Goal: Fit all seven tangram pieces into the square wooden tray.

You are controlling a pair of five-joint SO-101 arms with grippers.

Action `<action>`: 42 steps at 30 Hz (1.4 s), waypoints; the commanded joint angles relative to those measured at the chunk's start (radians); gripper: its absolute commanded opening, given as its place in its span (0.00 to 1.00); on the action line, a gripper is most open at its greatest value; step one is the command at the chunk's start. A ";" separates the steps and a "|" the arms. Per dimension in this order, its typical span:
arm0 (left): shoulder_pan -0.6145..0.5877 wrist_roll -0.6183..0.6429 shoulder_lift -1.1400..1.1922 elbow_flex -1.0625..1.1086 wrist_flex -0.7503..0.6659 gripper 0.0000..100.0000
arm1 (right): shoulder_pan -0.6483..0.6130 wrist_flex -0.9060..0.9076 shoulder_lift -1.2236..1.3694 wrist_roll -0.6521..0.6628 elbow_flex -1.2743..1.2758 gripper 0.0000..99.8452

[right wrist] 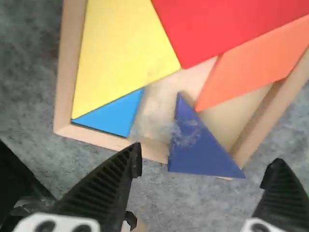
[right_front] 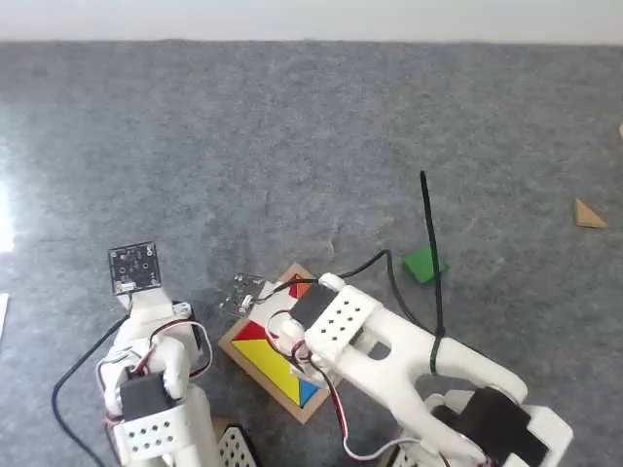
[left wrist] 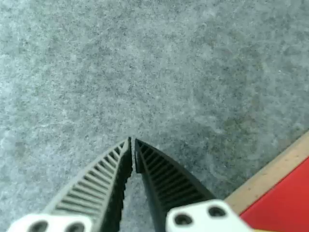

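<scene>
The dark blue triangle [right wrist: 195, 145] lay tilted across the rim of the wooden tray [right wrist: 66, 67]. It looked light, stiff and slick-faced, best pinched by its edges. The right gripper [right wrist: 205, 159] hung spread over it. The left gripper [left wrist: 133, 141] was closed above the counter [left wrist: 145, 58].

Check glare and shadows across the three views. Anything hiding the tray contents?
High view: a bright patch washes out the mat at its left edge; the tray is evenly lit. Left wrist view: only a faint soft shadow on the mat beside the shut left claw. Right wrist view: a pale hazy smear over the dark blue triangle and bare tray floor; glare or a mark, cannot tell.
</scene>
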 commanded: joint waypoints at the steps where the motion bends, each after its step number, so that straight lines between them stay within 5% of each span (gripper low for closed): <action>1: -0.003 -0.005 -0.018 -0.007 0.008 0.01 | 0.076 -0.047 -0.013 0.023 0.021 0.38; 10: -0.003 -0.005 -0.018 -0.007 0.008 0.01 | 0.343 -0.108 0.077 0.104 -0.012 0.38; 22: -0.003 -0.005 -0.018 -0.007 0.008 0.01 | 0.406 -0.031 -0.219 0.101 -0.068 0.38; 33: -0.003 -0.005 -0.018 -0.007 0.008 0.01 | 0.062 -0.005 -0.151 -0.092 -0.044 0.38; 42: -0.003 -0.005 -0.018 -0.007 0.008 0.01 | 0.008 -0.128 0.125 -0.195 -0.055 0.38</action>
